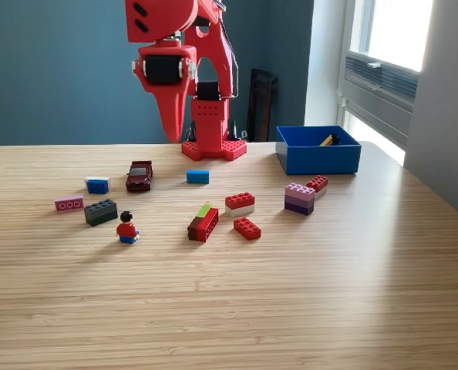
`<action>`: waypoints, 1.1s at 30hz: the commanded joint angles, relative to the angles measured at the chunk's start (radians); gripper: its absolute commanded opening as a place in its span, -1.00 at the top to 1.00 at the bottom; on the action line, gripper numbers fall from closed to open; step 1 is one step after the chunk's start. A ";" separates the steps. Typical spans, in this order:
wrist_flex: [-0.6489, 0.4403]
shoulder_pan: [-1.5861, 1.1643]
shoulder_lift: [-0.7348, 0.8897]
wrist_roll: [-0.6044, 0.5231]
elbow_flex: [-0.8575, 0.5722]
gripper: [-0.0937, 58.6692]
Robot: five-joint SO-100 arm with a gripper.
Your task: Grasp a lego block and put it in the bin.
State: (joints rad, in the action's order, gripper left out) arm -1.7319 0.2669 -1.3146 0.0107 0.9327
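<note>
Bench (229,308): pale wood grain, bare across the lower third of the frame.
Minifigure (126,228): red top, dark hair, standing left of centre, nearest of the small things.
Red brick (247,228): flat, right of centre, just beside a red and brown piece with a green top (203,223).
Red-on-white brick (240,203): just behind those two.
Dark grey brick (100,212): at the left, with a pink brick (69,203) beside it toward the frame's left edge.
Purple stack (299,198): right of centre, touching or nearly touching a small red brick (318,184) behind it.
Blue-and-white brick (97,185): mid left, near a dark red toy car (139,176).
Blue brick (197,176): centre, alone, in front of the arm's base.
Bin (318,159): bright blue, open-topped, at the right middle of the frame, with a yellow and dark piece (328,140) inside.
Arm base (213,148): red, at the bench's far edge.
Gripper (173,123): red, hanging point-down in the upper centre, well above the bench, touching nothing and holding nothing; the jaws look together, though this angle does not make it certain.
</note>
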 commanded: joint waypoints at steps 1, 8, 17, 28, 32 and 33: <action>-0.031 0.071 -0.021 0.049 -0.031 0.99; -0.025 0.124 -0.035 0.095 0.158 0.99; 0.052 0.218 -0.109 0.011 0.385 0.95; 0.308 0.385 -0.430 0.012 0.676 0.13; 0.325 0.423 -0.546 0.017 0.785 0.19; 0.325 0.433 -0.574 0.021 0.813 0.19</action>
State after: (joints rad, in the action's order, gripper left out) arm -1.4189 0.6673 -1.7395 0.0353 1.7089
